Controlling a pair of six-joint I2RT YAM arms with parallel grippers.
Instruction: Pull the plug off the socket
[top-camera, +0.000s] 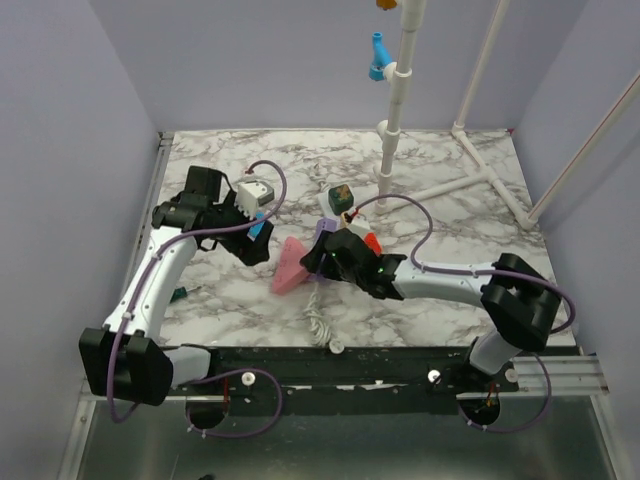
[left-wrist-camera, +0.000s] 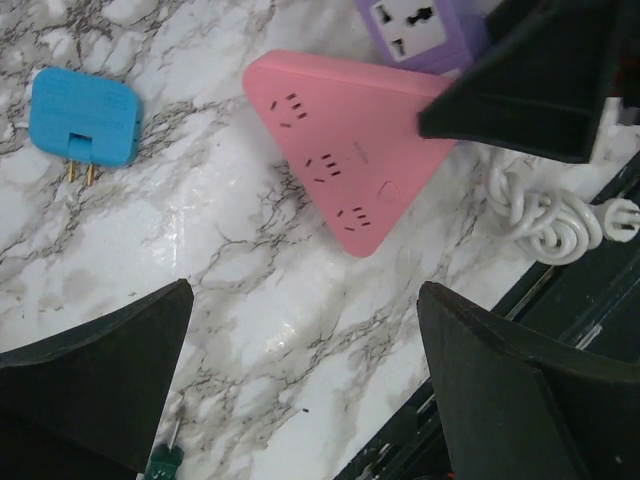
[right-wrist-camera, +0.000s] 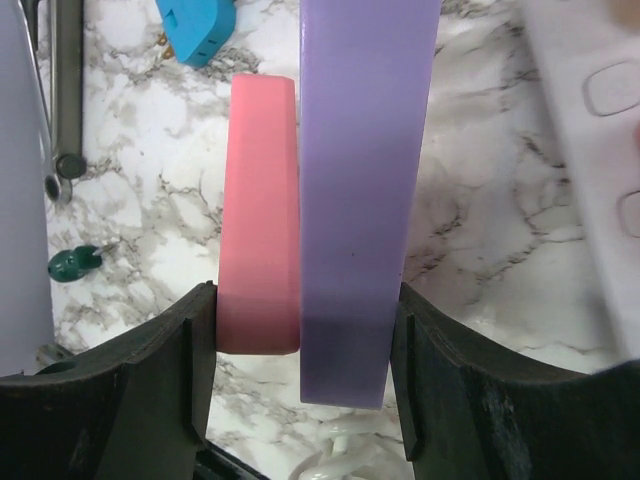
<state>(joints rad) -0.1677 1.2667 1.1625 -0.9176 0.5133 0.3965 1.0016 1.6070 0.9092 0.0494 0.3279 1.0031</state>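
Note:
The blue plug (left-wrist-camera: 85, 115) lies loose on the marble with its two brass prongs bare, free of any outlet; it also shows as the blue plug (top-camera: 259, 227) beside my left gripper (top-camera: 252, 240). My left gripper (left-wrist-camera: 305, 300) hangs open over bare marble, holding nothing. My right gripper (right-wrist-camera: 302, 300) is shut across a pink triangular outlet block (right-wrist-camera: 260, 200) and a purple bar (right-wrist-camera: 360, 200) side by side, one finger touching each. The white socket (right-wrist-camera: 590, 150) shows blurred at the right edge of the right wrist view. My right gripper (top-camera: 333, 255) hides most of it from above.
A coiled white cord (left-wrist-camera: 540, 215) lies near the table's black front rail. A green-handled screwdriver (top-camera: 178, 293) is at the front left. A dark cube (top-camera: 341, 197) sits farther back. A white pipe frame (top-camera: 400, 100) stands at the rear.

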